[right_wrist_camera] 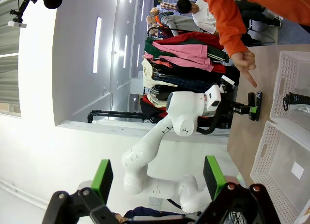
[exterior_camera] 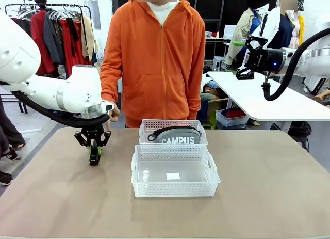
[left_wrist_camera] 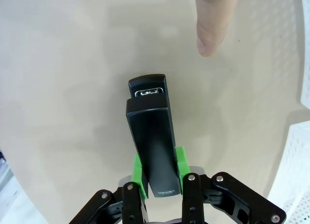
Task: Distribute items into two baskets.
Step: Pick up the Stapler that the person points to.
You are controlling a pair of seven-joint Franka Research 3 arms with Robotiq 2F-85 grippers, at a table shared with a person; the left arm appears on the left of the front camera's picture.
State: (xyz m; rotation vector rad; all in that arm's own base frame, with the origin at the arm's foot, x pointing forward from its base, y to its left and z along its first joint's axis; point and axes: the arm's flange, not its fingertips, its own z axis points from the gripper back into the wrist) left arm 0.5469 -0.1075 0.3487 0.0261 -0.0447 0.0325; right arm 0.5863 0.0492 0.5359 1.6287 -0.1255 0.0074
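Observation:
My left gripper (exterior_camera: 94, 155) reaches straight down over the table, left of the baskets, and is shut on the small black stapler (exterior_camera: 94, 149). In the left wrist view the green pads (left_wrist_camera: 139, 171) clamp the stapler's (left_wrist_camera: 151, 137) rear end while it is held just above the tabletop. The grey "CAMPUS" pouch (exterior_camera: 175, 136) lies in the far basket (exterior_camera: 149, 126). The near basket (exterior_camera: 174, 188) holds just a white sticker (exterior_camera: 172, 176). My right gripper (exterior_camera: 246, 74) hangs high at the right, open, with nothing between its pads (right_wrist_camera: 102, 178).
A person in an orange hoodie (exterior_camera: 157, 58) stands at the far side, one hand (exterior_camera: 114, 113) by my left arm, a finger (left_wrist_camera: 210, 25) pointing down near the stapler. A white table (exterior_camera: 268, 99) and clothes racks stand behind.

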